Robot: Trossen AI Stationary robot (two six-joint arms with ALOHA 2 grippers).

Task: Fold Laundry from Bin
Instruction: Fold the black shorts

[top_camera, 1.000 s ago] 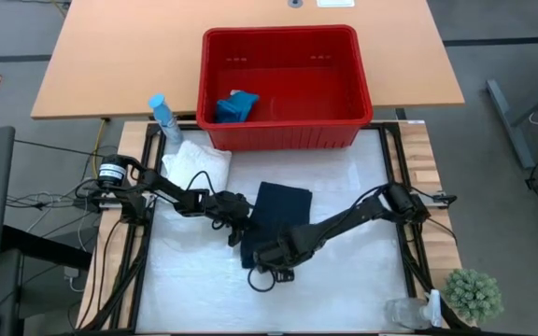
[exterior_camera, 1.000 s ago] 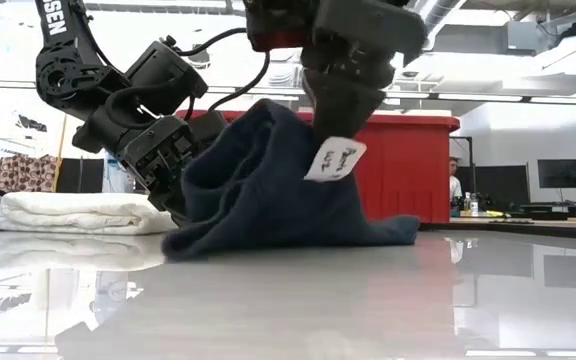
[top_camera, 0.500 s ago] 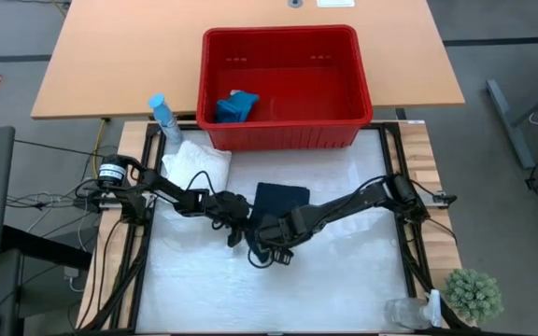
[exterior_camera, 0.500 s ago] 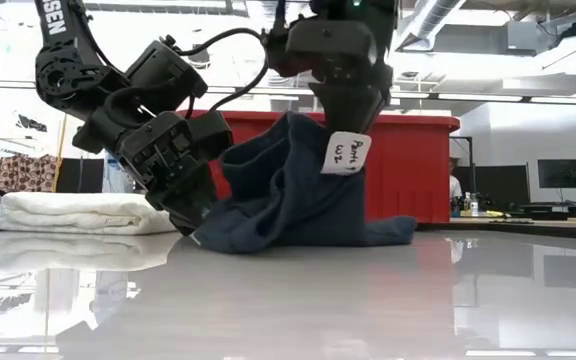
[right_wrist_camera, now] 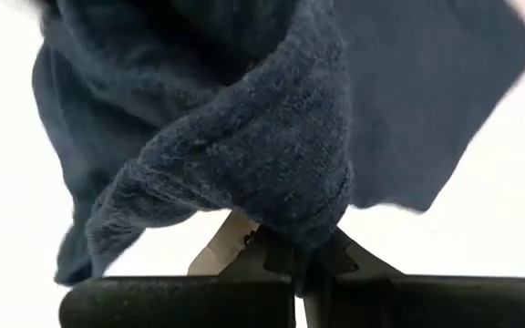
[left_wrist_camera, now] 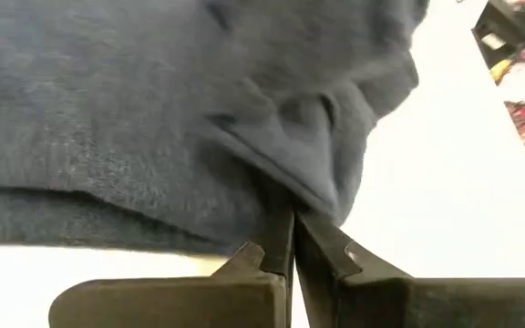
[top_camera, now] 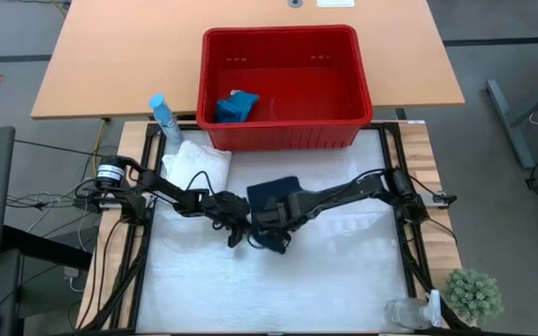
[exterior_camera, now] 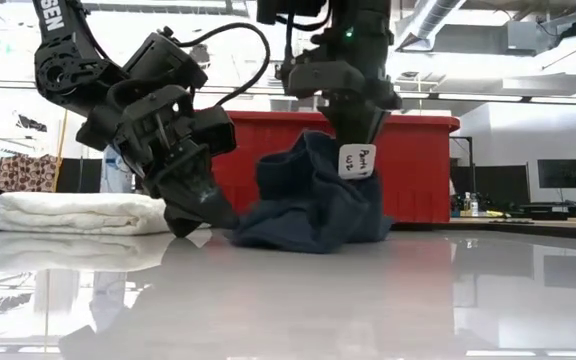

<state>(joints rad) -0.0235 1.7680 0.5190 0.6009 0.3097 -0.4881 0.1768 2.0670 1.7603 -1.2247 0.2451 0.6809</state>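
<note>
This looks like a robotics lab or open workshop hall. The white-topped table point(top_camera: 344, 280) sits in a dark metal frame with loose cables beside it, a plain wooden desk point(top_camera: 120, 56) stands behind on grey floor, and the low view shows exposed ceiling ducts point(exterior_camera: 438, 20), a monitor point(exterior_camera: 558, 172) and a seated person point(exterior_camera: 454, 180) at a far bench.

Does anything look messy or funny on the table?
The dark navy cloth is bunched up in a lump, not flat. The right gripper pinches it and holds one part up, and the left gripper pinches its edge. The white cloth lies neatly folded, and a teal cloth sits crumpled in the red bin.
</note>
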